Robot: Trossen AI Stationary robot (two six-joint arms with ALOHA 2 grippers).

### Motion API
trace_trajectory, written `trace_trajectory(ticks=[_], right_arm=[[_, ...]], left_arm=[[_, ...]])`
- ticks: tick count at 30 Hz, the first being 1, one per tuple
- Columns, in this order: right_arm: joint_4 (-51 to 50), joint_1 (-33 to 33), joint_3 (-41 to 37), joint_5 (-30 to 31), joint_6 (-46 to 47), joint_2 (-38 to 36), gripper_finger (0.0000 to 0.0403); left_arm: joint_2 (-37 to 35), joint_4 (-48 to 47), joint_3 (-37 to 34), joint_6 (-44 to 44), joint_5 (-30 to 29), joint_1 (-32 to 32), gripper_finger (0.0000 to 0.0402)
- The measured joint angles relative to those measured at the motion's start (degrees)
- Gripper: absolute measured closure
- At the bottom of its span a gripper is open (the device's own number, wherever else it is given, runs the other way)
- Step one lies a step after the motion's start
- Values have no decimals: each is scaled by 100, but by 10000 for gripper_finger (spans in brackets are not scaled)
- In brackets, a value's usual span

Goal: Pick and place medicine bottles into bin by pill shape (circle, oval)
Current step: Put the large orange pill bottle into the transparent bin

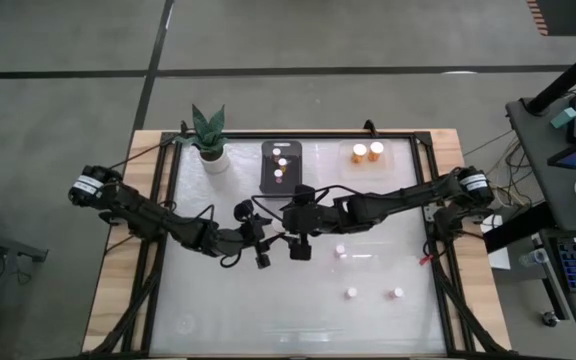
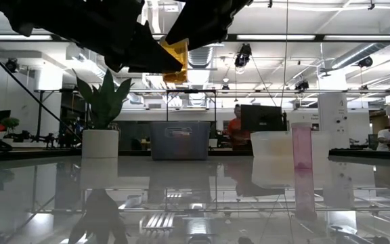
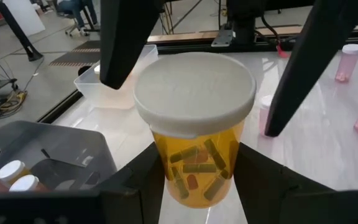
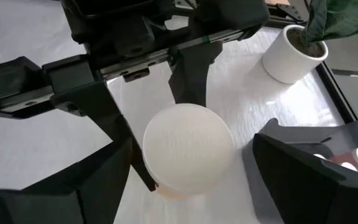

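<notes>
An orange medicine bottle (image 3: 197,168) with a round white cap (image 3: 194,93) and oblong pills inside is held high over the table's middle; it also shows in the low view (image 2: 175,61). My left gripper (image 3: 197,186) is shut on it. My right gripper (image 4: 191,149) is open above it. Its fingers (image 3: 120,50) stand on either side of the cap without touching. In the high view both grippers (image 1: 261,250) (image 1: 300,240) meet mid-table and the bottle's white cap shows between them. Three small loose bottles (image 1: 340,250) (image 1: 351,293) (image 1: 398,293) stand on their bases at the table's right. My left gripper pinches the bottle's orange body (image 3: 166,177) just below the cap between its two fingers. The fingers come roughly level from the table's left. The bottle stands upright, cap up, lifted clear of the table.
A dark bin (image 1: 280,165) with white-capped bottles and a clear bin (image 1: 368,152) with orange bottles stand at the far edge. A white plant pot (image 1: 211,155) stands far left. Small pinkish bottles (image 3: 350,62) show beyond the grippers.
</notes>
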Motion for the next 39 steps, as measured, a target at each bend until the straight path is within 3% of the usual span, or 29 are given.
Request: trace_trajectory(ticks=[14, 22, 27, 33, 39], right_arm=[[-23, 8, -2, -184, 42, 0, 202], [-138, 9, -7, -195, 93, 3, 189], [-483, 9, -7, -186, 102, -83, 190], [-1049, -57, -82, 25, 111, -459, 190], [-1217, -386, -642, 177, 350, -1146, 190]], left_arm=[[0, -4, -8, 19, 4, 0, 244], [-22, 5, -2, 51, -7, 0, 171], [-163, -3, -20, 706, -9, 0, 132], [-692, -14, -107, 1620, -27, 26, 123], [-1353, 28, -99, 2305, -26, 62, 123]])
